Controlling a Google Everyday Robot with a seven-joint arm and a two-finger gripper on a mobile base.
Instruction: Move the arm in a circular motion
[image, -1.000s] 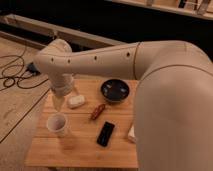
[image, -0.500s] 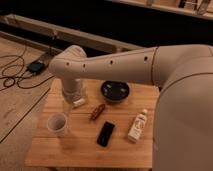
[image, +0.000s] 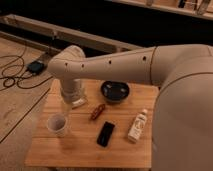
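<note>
The arm (image: 125, 65) is thick and cream-white with small dark screw holes. It reaches from the right edge leftward over the wooden table (image: 80, 150). It bends at a rounded joint (image: 67, 62) and drops toward the table's back left. The gripper (image: 74, 97) hangs at the lower end of that drop, well above the table.
On the table are a dark bowl (image: 115, 91), a white cup (image: 57, 125), a black phone (image: 105, 133), a white bottle (image: 138, 126) and a red-brown item (image: 97, 111). Cables and a black box (image: 36, 66) lie on the floor at left.
The thick arm segment has swung right and away from the table's right side, uncovering the white bottle. The bent joint has shifted right over the back left corner.
</note>
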